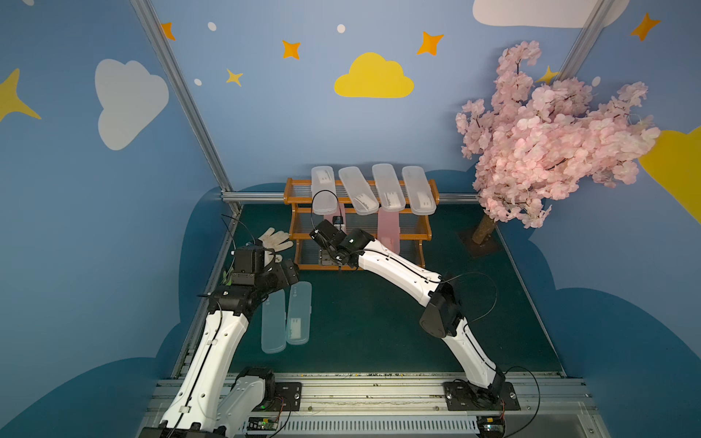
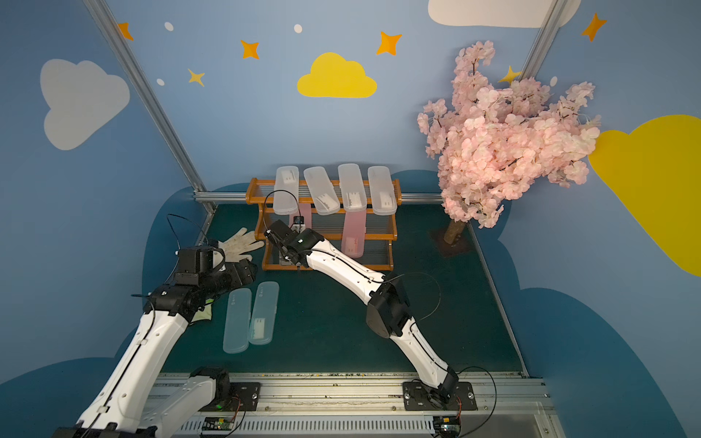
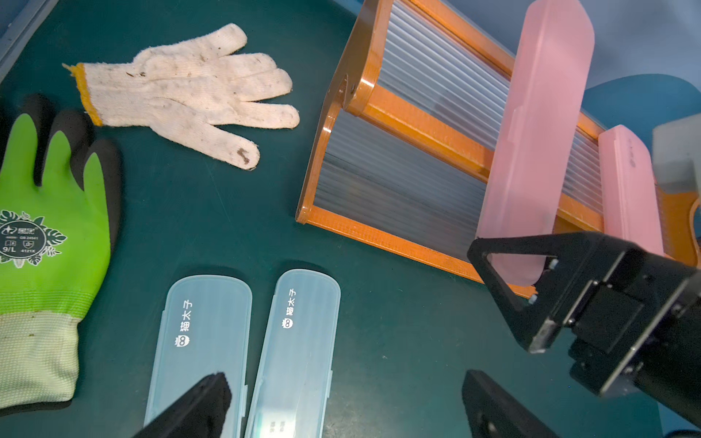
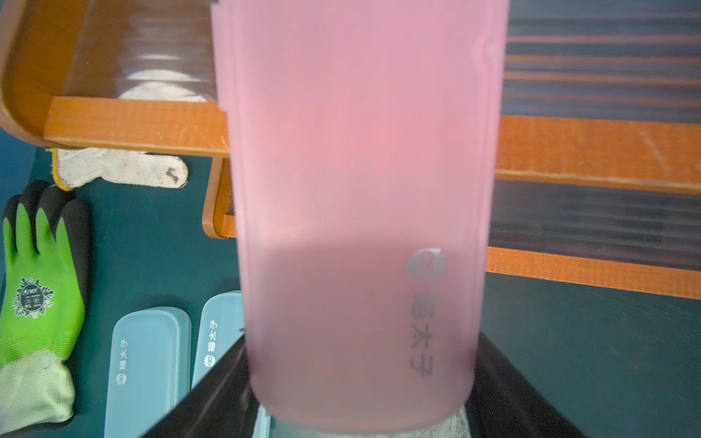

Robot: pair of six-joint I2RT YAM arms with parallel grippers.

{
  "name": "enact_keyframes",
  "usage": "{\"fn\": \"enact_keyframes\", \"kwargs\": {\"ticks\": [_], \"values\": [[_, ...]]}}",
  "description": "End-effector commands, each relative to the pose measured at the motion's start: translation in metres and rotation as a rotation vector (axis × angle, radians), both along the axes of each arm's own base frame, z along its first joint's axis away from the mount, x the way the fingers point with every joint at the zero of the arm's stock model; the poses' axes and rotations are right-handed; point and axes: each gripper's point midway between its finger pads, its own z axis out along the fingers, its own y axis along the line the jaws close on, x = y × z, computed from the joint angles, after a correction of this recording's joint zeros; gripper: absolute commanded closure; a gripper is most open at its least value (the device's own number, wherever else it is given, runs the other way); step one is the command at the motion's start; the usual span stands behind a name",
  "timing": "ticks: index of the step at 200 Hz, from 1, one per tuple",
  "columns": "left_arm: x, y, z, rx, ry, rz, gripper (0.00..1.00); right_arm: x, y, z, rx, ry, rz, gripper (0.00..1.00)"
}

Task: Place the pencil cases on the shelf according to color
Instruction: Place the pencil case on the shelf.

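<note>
shelf (image 1: 415, 237): at the rear middle of the mat (image 1: 379, 322).
top-tier cases (image 1: 358, 191): four, side by side on the top tier, lying front to back, front ends overhanging.
middle-tier case (image 1: 389, 231): right of centre on the middle tier, front end jutting over the lowest tier.
held case (image 3: 531, 132): between the fingers of the right gripper (image 3: 517, 261), left of the middle-tier case, slanting across the middle tier's front rail.
mat cases (image 1: 299, 313): two, just beside each other, before the shelf and to its left.
glove by the shelf (image 1: 275, 239): on the mat, just left of the shelf.
second glove (image 3: 53, 235): before that glove, left of the mat cases.
tree (image 1: 550, 144): right of the shelf, in the rear right corner.
</note>
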Motion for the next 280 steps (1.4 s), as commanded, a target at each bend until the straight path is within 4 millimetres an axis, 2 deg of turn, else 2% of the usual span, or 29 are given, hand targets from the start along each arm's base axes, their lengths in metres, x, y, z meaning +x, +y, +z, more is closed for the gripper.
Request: {"fn": "enact_keyframes", "kwargs": {"ticks": [1,38,70,110,146,176,192,212,241,280], "values": [[0.0,-0.004,0.001,-0.014,-0.013,-0.023,0.0,0.007,0.002,0.013,0.038,-0.014,-0.015,0.36],[0.0,-0.006,0.001,-0.024,-0.011,-0.033,0.0,0.007,0.006,0.021,0.091,0.004,0.001,0.18],[0.0,-0.007,0.0,-0.027,-0.01,-0.04,0.0,-0.002,0.012,0.038,0.147,-0.015,0.021,0.1],[0.0,-0.008,-0.007,-0.021,0.013,-0.05,0.0,-0.02,0.005,0.067,0.163,-0.066,0.041,0.07],[-0.002,-0.006,-0.015,0.011,0.045,-0.039,0.0,-0.047,-0.008,0.086,0.169,-0.091,0.074,0.05],[-0.007,-0.009,-0.021,0.0,0.076,-0.007,0.0,-0.085,-0.016,0.074,0.215,-0.022,0.115,0.05],[-0.016,-0.018,-0.035,-0.054,0.114,0.009,0.0,-0.105,-0.023,0.069,0.213,-0.031,0.152,0.05],[-0.031,-0.023,-0.062,-0.03,0.17,0.036,0.0,-0.127,-0.04,0.062,0.195,-0.041,0.173,0.05],[-0.051,-0.024,-0.097,-0.003,0.257,0.071,0.0,-0.153,-0.069,0.04,0.165,-0.018,0.208,0.05],[-0.06,-0.033,-0.124,0.049,0.281,0.061,0.0,-0.175,-0.105,0.015,0.117,0.007,0.216,0.05]]}}
